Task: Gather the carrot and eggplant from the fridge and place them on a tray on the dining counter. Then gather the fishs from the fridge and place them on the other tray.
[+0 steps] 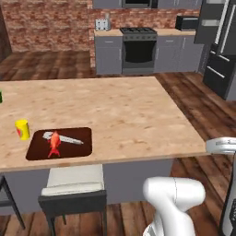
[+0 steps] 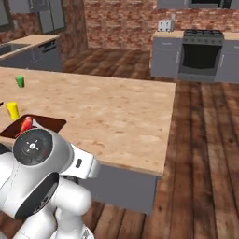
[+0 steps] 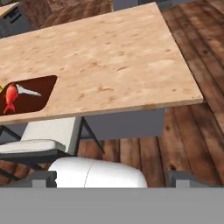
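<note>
**A:** What do you get from the left base view?

**B:** You see the tabletop (image 1: 120,115) across the middle. At about 8 o'clock on it lies a dark tray (image 1: 34,148) holding a red fish (image 1: 54,143) lying across a silvery knife (image 1: 69,138). A yellow cup (image 1: 22,129) stands just beside the tray at its 10 o'clock. The fridge (image 1: 221,64) stands at 2 o'clock, a stool (image 1: 73,186) at 7 o'clock.

**A:** And the right base view?

**B:** You find the tray (image 2: 49,123) at 9 o'clock, partly behind the arm, the red fish on it, the yellow cup beside it and a green cup (image 2: 19,81) farther back.

**A:** The hand view?

**B:** Your gripper (image 3: 111,178) sits at 6 o'clock, spread wide and empty, well apart from the tray at 9 o'clock.
</note>
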